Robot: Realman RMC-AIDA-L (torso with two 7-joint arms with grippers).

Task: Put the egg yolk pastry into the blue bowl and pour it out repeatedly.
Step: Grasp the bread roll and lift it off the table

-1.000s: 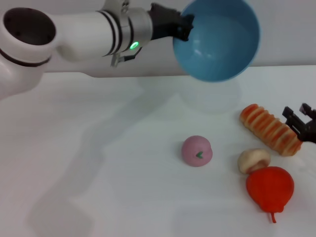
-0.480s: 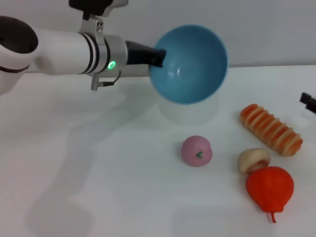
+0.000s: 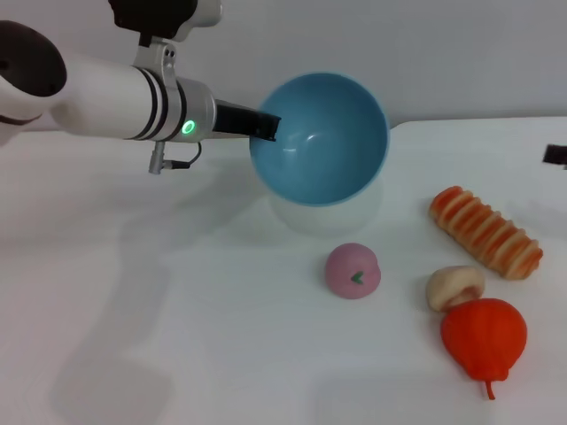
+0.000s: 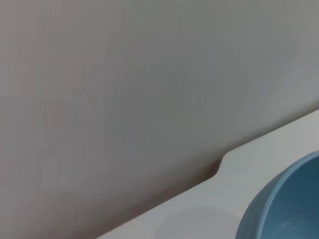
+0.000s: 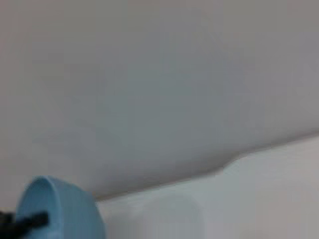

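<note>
My left gripper (image 3: 267, 127) is shut on the left rim of the blue bowl (image 3: 323, 146) and holds it above the table, tipped on its side with the empty inside facing me. The bowl also shows in the left wrist view (image 4: 286, 206) and the right wrist view (image 5: 62, 209). The egg yolk pastry (image 3: 455, 286) lies on the table at the right, between the striped bread and the red fruit, well apart from the bowl. Only a dark sliver of my right gripper (image 3: 556, 155) shows at the right edge.
A pink bun with a green mark (image 3: 353, 270) lies below the bowl. A long orange-and-cream striped bread (image 3: 485, 232) and a red-orange pear-shaped fruit (image 3: 485, 335) lie by the pastry. The white table (image 3: 177, 310) ends at a grey wall behind.
My left arm has brought the tipped bowl down and to the left, closer to the table. My right gripper has drawn back up and right, almost out of the head view.
</note>
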